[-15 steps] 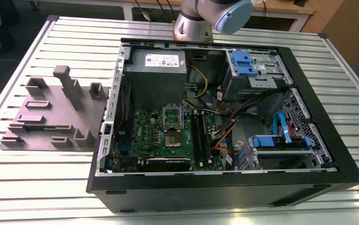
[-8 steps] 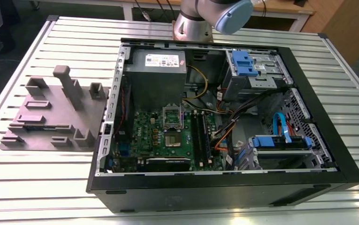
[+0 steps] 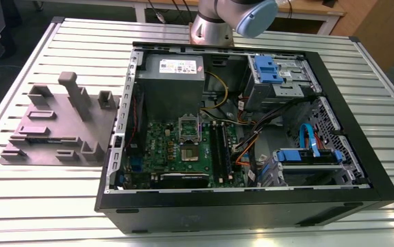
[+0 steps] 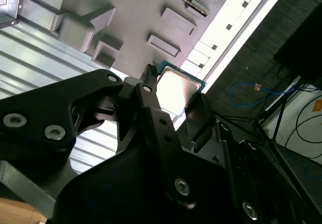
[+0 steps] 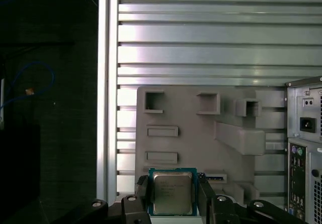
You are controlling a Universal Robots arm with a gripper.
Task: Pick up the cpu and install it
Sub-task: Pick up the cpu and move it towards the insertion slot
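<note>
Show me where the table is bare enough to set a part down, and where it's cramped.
Bare table slats lie nearer than the grey block and beyond it, on the exterior view's left of the computer case. Crowded: inside the case, full of board, cables and drives, and the block's top, covered in raised holders.

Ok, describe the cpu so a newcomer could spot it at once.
Find the grey block lying on the slatted metal table. Above it, the gripper clamps the cpu between its black jaws: a small flat square with a silvery top and teal rim, shinier than the block's matte grey ridges.
</note>
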